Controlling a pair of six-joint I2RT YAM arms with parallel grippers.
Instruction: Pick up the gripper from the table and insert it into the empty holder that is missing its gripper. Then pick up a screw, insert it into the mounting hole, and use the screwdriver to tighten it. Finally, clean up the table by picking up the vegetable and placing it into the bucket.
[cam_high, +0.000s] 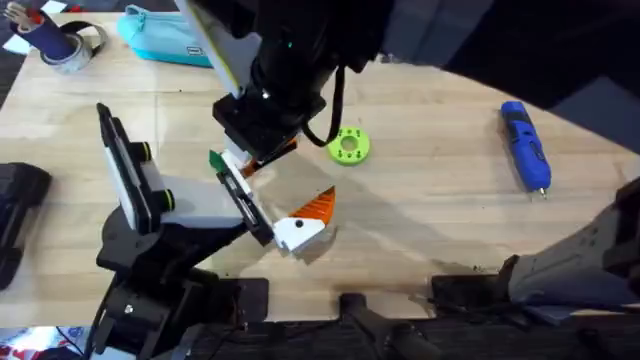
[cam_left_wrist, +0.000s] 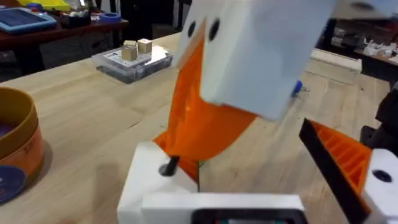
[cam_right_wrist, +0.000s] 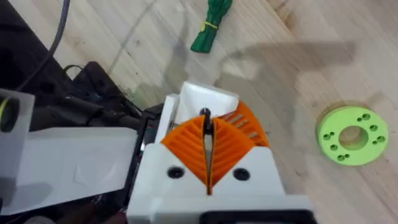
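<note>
The right claw is closed on 1 small dark screw, just above the white finger seated on the holder at centre-left; tightening seems left; the screwdriver lies far right; the vegetable lies beside the holder, not yet in the upper-left bucket.

No text, label, brand, number or sign can be read anywhere. The blue screwdriver, the green disc and the teal pouch carry no legible marking, and the small cubes in the clear tray on the desk are too blurred to make out.
</note>
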